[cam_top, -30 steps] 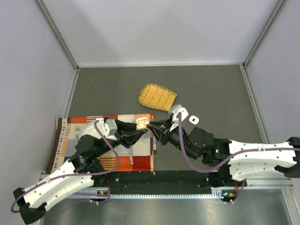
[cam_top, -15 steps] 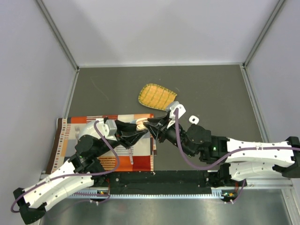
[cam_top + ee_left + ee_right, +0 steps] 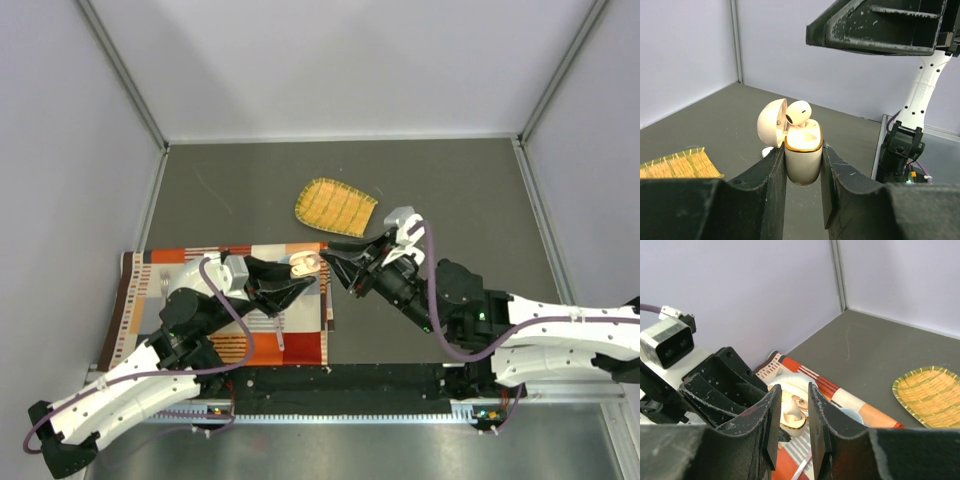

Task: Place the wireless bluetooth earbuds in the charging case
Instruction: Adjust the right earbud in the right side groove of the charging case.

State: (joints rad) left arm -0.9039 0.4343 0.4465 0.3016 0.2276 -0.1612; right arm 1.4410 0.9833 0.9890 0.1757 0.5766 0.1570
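Observation:
My left gripper (image 3: 803,165) is shut on the cream charging case (image 3: 803,155), held upright off the table with its lid (image 3: 771,122) swung open. One white earbud (image 3: 799,112) stands in the case, its head poking above the gold rim. From above, the case (image 3: 305,263) sits at the left fingertips over the placemat's right part. My right gripper (image 3: 335,265) hovers just right of it, apart from the case, open by a narrow gap with nothing between its fingers. In the right wrist view the case (image 3: 791,426) shows through that gap (image 3: 791,410). Other earbuds are not clearly visible.
A striped orange placemat (image 3: 200,290) lies at the near left. A woven yellow tray (image 3: 335,207) sits on the dark table behind the grippers. A small white object (image 3: 767,151) lies on the table beyond the left finger. Grey walls close in the left, right and back.
My right gripper has pulled back to the right, away from the case, with its jaws slightly wider. The earbud stays in the case. The left gripper has held still.

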